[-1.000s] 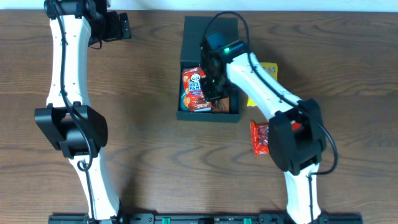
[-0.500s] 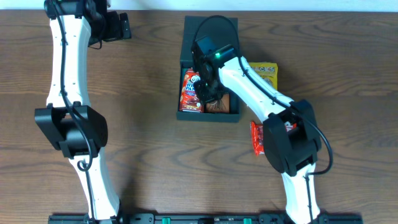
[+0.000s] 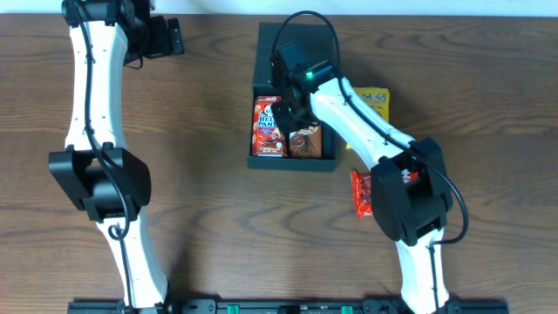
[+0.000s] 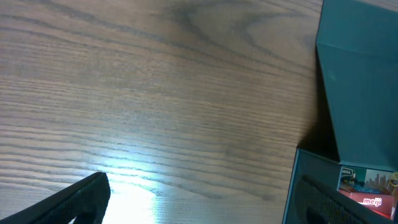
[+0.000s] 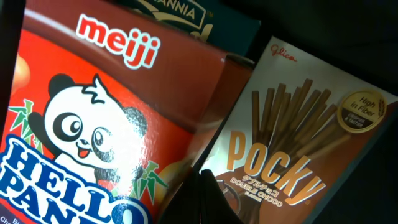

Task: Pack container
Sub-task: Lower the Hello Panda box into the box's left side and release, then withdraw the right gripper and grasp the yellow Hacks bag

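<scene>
The dark teal container (image 3: 258,87) stands at the table's back middle with its flap lid (image 3: 296,44) open away from me. Inside lie a red Hello Panda box (image 3: 268,128) on the left and a brown Pocky box (image 3: 307,141) on the right. My right gripper (image 3: 290,112) is down in the container; in the right wrist view its fingers (image 5: 208,199) are shut and empty, tips at the seam between the Hello Panda box (image 5: 93,124) and the Pocky box (image 5: 298,149). My left gripper (image 3: 170,37) is open and empty at the far left, over bare table (image 4: 205,208).
A yellow snack pack (image 3: 377,98) lies right of the container, partly under my right arm. A red snack pack (image 3: 361,194) lies further forward on the right. A dark green printed box (image 5: 186,12) shows behind the Hello Panda box. The left wrist view shows the container's lid (image 4: 360,74).
The Hello Panda box went from tilted to lying straight in the container's left half. My right gripper shifted left and back inside the container. The left arm has not moved.
</scene>
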Robot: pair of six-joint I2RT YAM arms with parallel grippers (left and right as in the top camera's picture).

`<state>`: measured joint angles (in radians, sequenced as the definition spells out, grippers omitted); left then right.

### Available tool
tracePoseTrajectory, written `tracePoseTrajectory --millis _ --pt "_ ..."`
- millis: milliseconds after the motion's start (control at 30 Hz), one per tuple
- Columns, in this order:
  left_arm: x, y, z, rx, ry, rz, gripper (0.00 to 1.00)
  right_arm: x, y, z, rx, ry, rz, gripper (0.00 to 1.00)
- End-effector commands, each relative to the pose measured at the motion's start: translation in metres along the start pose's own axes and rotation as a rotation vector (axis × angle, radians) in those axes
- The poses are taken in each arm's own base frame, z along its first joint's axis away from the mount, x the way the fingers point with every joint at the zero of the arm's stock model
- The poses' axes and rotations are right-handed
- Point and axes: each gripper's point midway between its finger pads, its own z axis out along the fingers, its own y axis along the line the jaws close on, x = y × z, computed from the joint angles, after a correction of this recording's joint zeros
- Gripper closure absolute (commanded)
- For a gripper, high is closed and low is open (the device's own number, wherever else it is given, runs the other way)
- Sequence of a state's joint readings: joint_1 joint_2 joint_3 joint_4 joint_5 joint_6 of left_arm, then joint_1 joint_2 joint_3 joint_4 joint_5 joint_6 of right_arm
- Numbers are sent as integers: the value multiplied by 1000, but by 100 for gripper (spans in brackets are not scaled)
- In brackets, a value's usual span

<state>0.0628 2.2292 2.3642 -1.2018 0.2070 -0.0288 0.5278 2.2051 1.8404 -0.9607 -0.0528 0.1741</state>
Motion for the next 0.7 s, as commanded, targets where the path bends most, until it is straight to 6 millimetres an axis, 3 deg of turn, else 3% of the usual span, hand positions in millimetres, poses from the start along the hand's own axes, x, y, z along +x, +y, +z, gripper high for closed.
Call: tracePoseTrajectory --millis 0,300,500,600,667 --pt "4 1 6 5 21 -7 5 0 2 1 -4 0 -14 98" --pt "4 1 6 5 21 -7 5 1 -11 -5 36 10 2 98" --pt "4 1 6 4 22 -7 5 -21 -39 -64 137 -57 36 98" --pt "4 1 6 4 22 -7 5 -37 -66 -97 204 -131 77 99" --pt "5 2 6 -1 24 -7 5 -40 -90 -104 234 -151 118 98"
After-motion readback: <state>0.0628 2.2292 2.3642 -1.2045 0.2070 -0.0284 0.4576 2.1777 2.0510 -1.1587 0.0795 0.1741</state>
